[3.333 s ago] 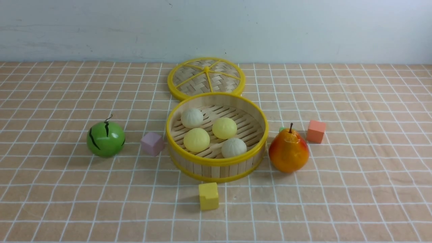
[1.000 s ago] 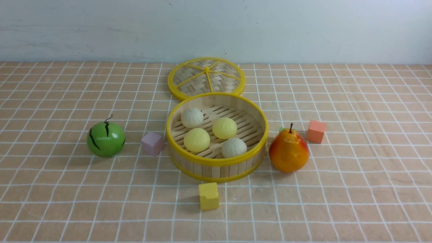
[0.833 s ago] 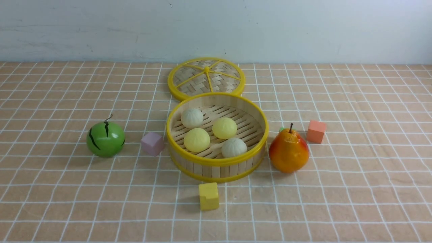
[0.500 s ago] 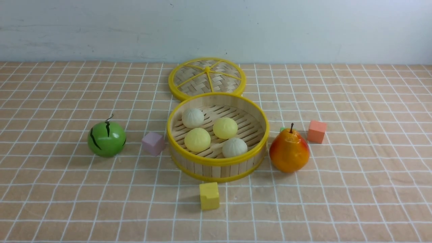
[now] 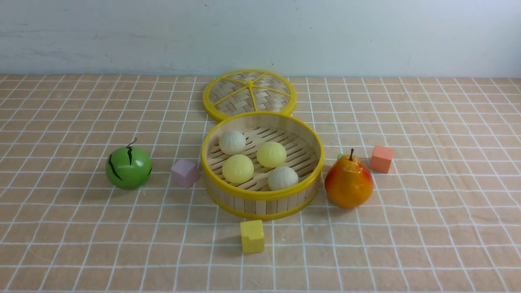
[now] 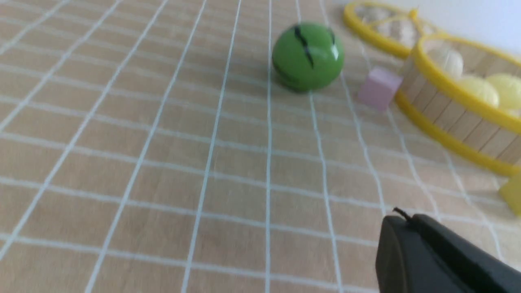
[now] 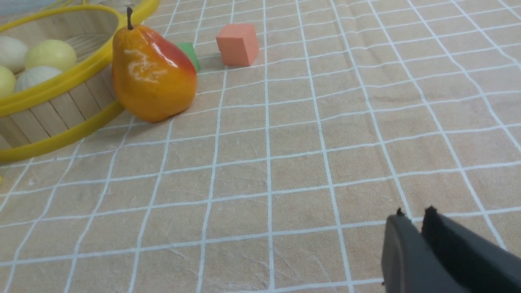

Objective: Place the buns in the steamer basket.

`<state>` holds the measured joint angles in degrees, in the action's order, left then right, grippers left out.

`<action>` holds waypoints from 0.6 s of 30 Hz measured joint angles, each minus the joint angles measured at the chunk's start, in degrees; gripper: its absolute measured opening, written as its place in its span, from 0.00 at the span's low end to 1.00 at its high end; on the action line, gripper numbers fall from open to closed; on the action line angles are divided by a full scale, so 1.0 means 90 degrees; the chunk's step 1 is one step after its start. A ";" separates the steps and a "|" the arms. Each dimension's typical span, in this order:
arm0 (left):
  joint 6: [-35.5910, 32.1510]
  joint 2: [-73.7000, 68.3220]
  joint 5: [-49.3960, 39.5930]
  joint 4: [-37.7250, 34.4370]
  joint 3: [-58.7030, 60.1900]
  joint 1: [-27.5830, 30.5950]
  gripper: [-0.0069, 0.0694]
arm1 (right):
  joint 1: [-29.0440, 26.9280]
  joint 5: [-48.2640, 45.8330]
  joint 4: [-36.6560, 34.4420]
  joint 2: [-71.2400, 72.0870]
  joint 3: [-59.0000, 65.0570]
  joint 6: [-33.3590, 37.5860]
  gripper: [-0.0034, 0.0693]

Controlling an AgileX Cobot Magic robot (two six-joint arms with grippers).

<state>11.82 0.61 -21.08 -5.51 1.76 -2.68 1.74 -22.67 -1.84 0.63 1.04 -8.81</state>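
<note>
Front view: you will find all four buns inside the basket (image 5: 262, 191), resting on its slatted floor. One white bun (image 5: 232, 142) lies at the far left, one yellow bun (image 5: 271, 154) near the middle, a second yellow bun (image 5: 238, 168) in front of it, and a second white bun (image 5: 283, 178) at the near wall. Judge the task complete; nothing is left to load. The lid (image 5: 249, 95) lies flat behind the basket, holding nothing. Neither arm appears here.

Left wrist view: the left gripper (image 6: 401, 221) hangs low over the cloth, well apart from the basket (image 6: 456, 118), with its fingers together and empty.

Right wrist view: the right gripper (image 7: 413, 215) has its fingers together, holding nothing, well apart from the pear (image 7: 152, 77) and basket (image 7: 53, 106).
</note>
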 joint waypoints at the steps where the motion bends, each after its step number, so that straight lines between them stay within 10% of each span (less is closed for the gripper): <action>1: 0.0000 0.0000 -0.0023 0.0000 0.0000 0.0000 0.07 | 0.0000 0.0000 0.0000 0.0000 0.0000 0.0000 0.15; 18: 0.0005 0.0000 -0.0072 0.0000 0.0000 0.0000 0.07 | 0.0000 0.0000 -0.0006 0.0000 0.0000 0.0000 0.17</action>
<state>11.87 0.61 -21.73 -5.51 1.76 -2.68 1.74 -22.67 -1.89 0.63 1.04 -8.81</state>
